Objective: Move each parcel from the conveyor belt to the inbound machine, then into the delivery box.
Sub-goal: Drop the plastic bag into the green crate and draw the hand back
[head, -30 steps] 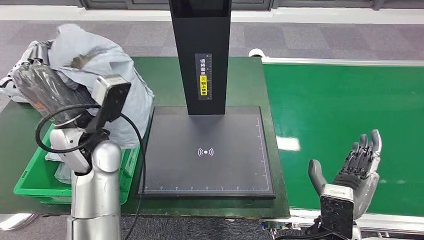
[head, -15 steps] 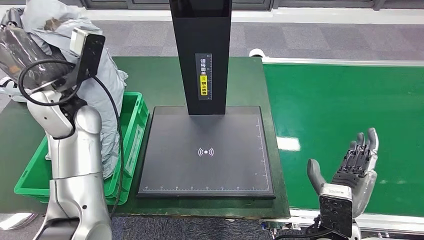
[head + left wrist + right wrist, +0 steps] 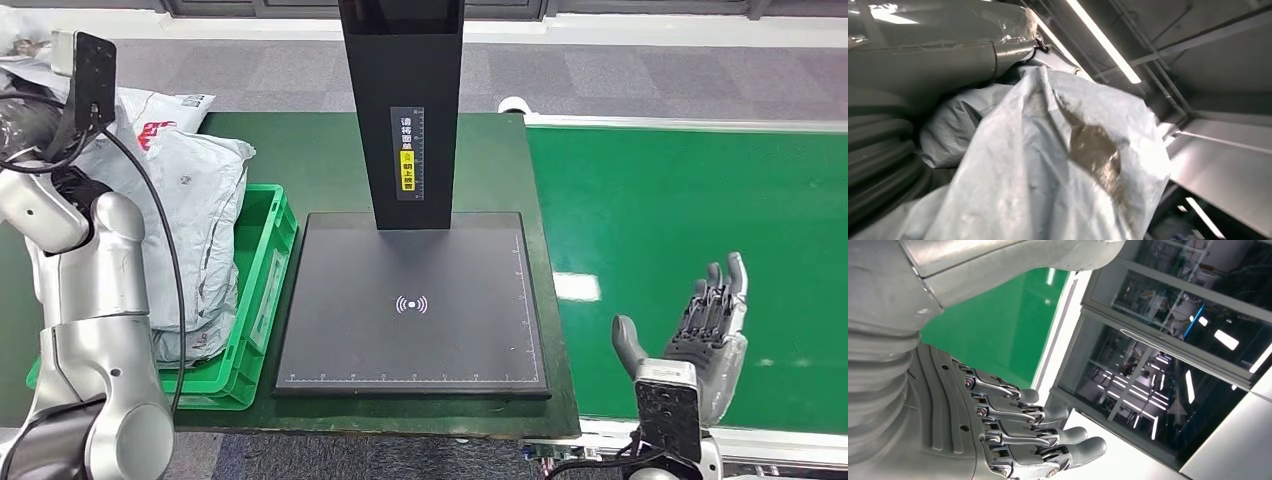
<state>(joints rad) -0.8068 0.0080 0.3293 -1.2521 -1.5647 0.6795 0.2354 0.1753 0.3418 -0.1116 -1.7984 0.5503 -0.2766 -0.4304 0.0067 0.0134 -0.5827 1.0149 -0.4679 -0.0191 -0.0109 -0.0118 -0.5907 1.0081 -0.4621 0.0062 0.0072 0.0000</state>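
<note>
A wireless-signal symbol [image 3: 411,304] is printed on the flat black scanner plate [image 3: 330,340]; the black upright column [image 3: 401,60] bears a strip label [image 3: 407,153] in Chinese.

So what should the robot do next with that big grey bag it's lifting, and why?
Probably lower the crumpled grey plastic parcel and let go. The left hand holds it up high beside the green plastic crate, where other grey parcels already lie, and the black scanner plate is bare.

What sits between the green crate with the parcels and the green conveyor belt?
The head view shows the black inbound machine between the green crate and the conveyor belt: a flat scanning pad, bare of parcels, with a tall black post.
</note>
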